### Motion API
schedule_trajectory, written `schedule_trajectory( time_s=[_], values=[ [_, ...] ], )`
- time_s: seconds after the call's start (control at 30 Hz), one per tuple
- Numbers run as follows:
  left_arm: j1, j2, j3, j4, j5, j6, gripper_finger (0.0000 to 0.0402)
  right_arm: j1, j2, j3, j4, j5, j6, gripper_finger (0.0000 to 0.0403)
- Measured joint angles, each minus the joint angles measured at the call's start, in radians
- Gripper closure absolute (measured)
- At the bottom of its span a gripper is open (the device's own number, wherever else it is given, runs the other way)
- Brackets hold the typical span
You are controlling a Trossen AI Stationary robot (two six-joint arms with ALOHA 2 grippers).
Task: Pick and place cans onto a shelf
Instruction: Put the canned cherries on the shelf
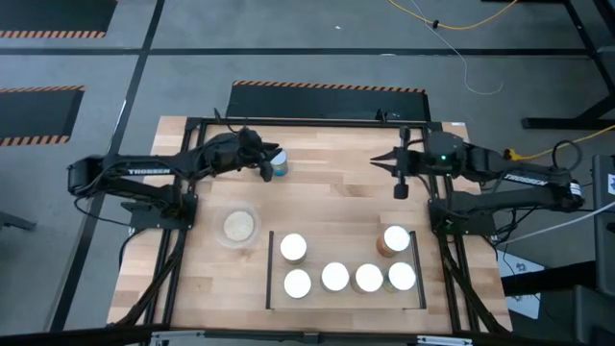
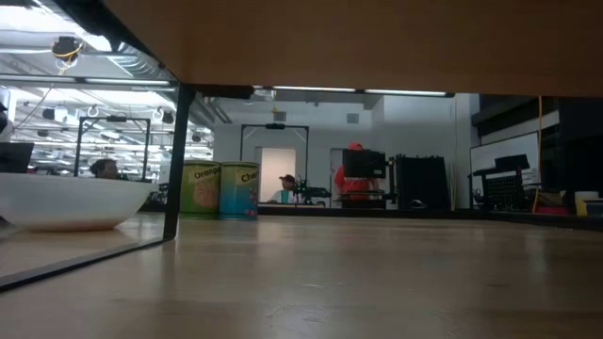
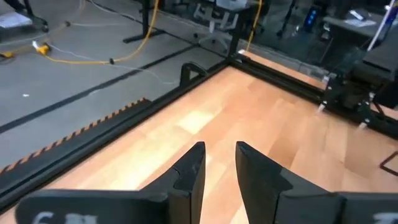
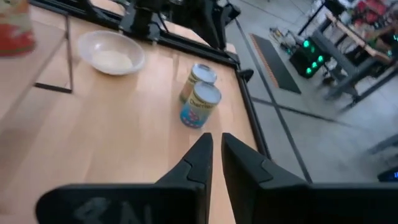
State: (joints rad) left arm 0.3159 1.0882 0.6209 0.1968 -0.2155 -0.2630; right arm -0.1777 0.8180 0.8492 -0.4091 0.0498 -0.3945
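Two cans stand side by side at the table's far left, a blue-labelled can (image 4: 200, 106) and a greenish can (image 4: 198, 76); in the high view one can (image 1: 279, 163) shows. My left gripper (image 1: 266, 168) hovers right beside them, fingers a finger's width apart, nothing between them (image 3: 219, 155). My right gripper (image 1: 382, 161) hangs over the far right of the table, pointing at those cans, its fingers (image 4: 216, 146) nearly together and empty. Several cans (image 1: 334, 277) stand with white tops up on the shelf (image 1: 341, 252), one of them orange-labelled (image 1: 394, 240).
A white round bowl (image 1: 238, 226) with beige contents sits left of the shelf. A black metal frame (image 1: 317, 123) runs around the table's edges. Bare wood lies between the two grippers at the table's far middle. People and equipment show in the room beyond.
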Motion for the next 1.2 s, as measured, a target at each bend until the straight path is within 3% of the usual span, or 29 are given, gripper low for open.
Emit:
schedule_trajectory(
  time_s=[0.33, 0.57, 0.83, 1.2],
  values=[
    [0.0, 0.157, 0.224, -0.304, 0.001, -0.003, 0.0323, -0.074, 0.035, -0.02, 0.009, -0.001, 0.023, 0.0363],
    [0.0, 0.233, 0.28, -0.468, 0.001, -0.049, 0.0324, -0.099, 0.042, -0.02, 0.009, -0.072, 0.023, 0.0363],
    [-0.001, 0.287, 0.28, -0.526, 0.002, -0.052, 0.0322, -0.112, 0.042, -0.02, 0.009, -0.087, 0.023, 0.0363],
    [0.005, 0.329, 0.281, -0.519, -0.003, -0.052, 0.0287, -0.112, 0.044, -0.02, 0.009, -0.089, 0.023, 0.0363]
  ],
)
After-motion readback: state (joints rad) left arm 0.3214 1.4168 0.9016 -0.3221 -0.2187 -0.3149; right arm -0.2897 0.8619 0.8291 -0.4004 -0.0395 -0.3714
